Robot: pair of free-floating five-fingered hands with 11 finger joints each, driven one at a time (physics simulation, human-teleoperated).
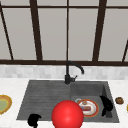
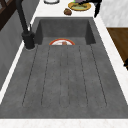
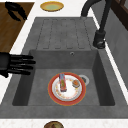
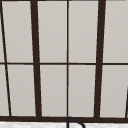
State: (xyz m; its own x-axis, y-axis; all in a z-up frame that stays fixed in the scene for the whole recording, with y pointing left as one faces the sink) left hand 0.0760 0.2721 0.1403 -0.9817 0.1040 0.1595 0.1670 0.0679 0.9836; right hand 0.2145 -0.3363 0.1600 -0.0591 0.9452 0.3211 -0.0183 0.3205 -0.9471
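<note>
Fingers of the right robot hand [image 1: 106, 105] are straight and spread, holding nothing. In the right side view this robot hand [image 3: 15, 65] reaches level over the front wall of the sink [image 3: 63, 58] basin, fingertips above the basin's edge, apart from the contents. Below and just beside it in the basin lies a red-rimmed plate [image 3: 67, 88], flat on the bottom beside the drain. On the plate rest a small upright-lying packet [image 3: 62, 82] and a small round brown item [image 3: 75, 83]; what they are cannot be told.

Left robot hand [image 1: 33, 120] hangs at the front edge of the sink's ribbed draining side, fingers curled, holding nothing; in the right side view it [image 3: 15, 11] shows out over the wooden floor.

Black faucet [image 1: 70, 72] stands at the back rim, spout toward the basin. A red ball [image 1: 67, 114] sits in the foreground of the front view. On the desk [image 1: 10, 85], a yellow-rimmed green plate [image 1: 3, 103] lies left of the sink and a brown round item [image 1: 119, 100] right of it.
</note>
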